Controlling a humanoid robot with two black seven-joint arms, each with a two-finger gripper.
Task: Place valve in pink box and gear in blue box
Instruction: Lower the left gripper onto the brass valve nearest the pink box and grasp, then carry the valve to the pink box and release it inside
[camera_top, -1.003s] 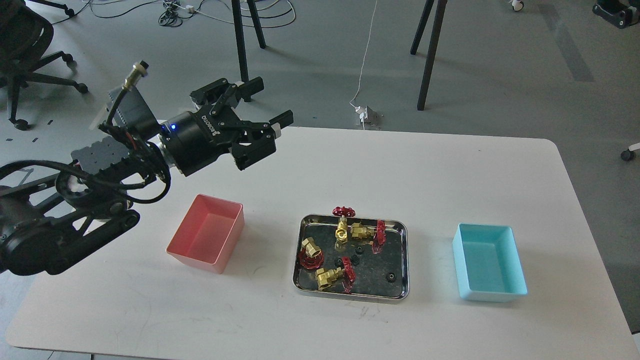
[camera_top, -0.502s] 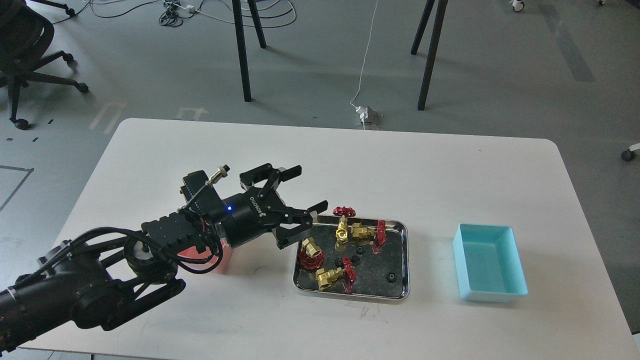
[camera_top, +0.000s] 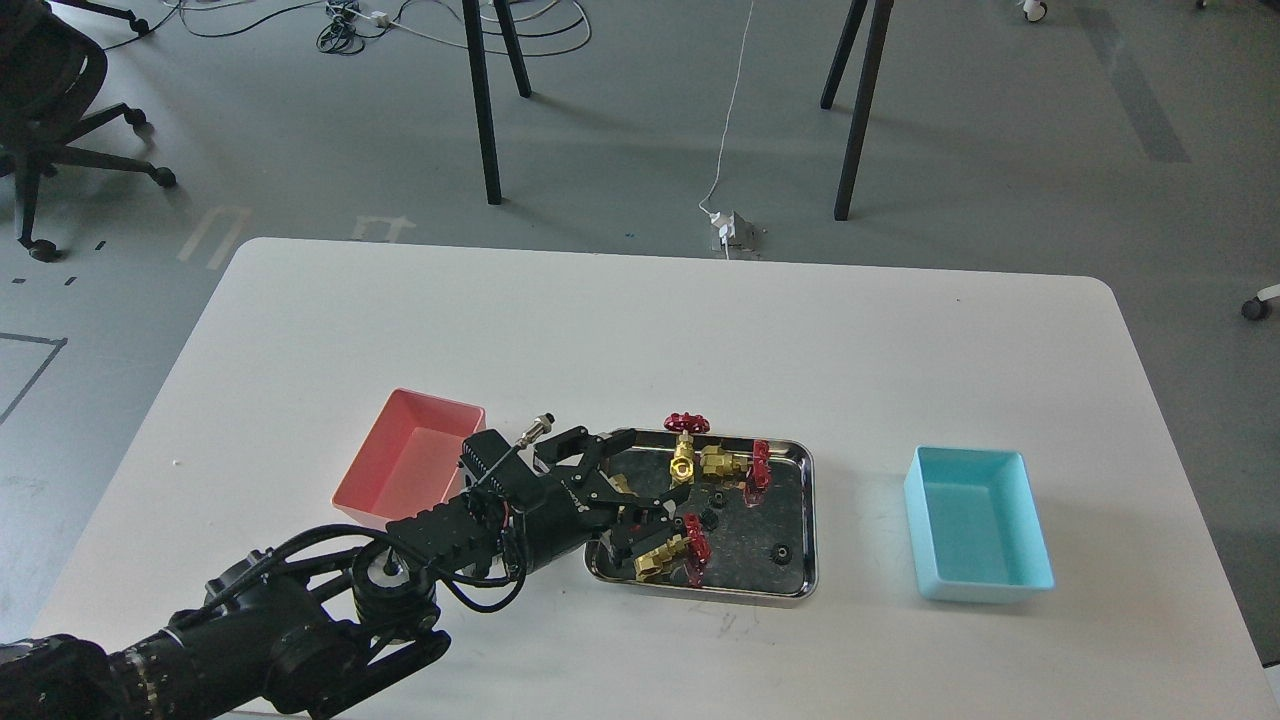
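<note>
My left gripper is open and sits low over the left end of the steel tray. Its jaws are spread over the spot where one valve lay, and that valve is partly hidden under them. Three other brass valves with red handwheels show in the tray: one upright at the back, one lying beside it, one at the front. Tiny black gears lie mid-tray and at the right. The pink box stands left of the tray, empty, partly behind my arm. The blue box stands to the right, empty. My right gripper is out of view.
The white table has rounded corners, and its front edge runs close under my arm. Beyond its far edge are black stand legs, floor cables and an office chair.
My left gripper came down from high above the table's back left, moved right past the pink box and lowered onto the tray's left end. It stayed open throughout. The leftmost valve is now partly covered by it.
</note>
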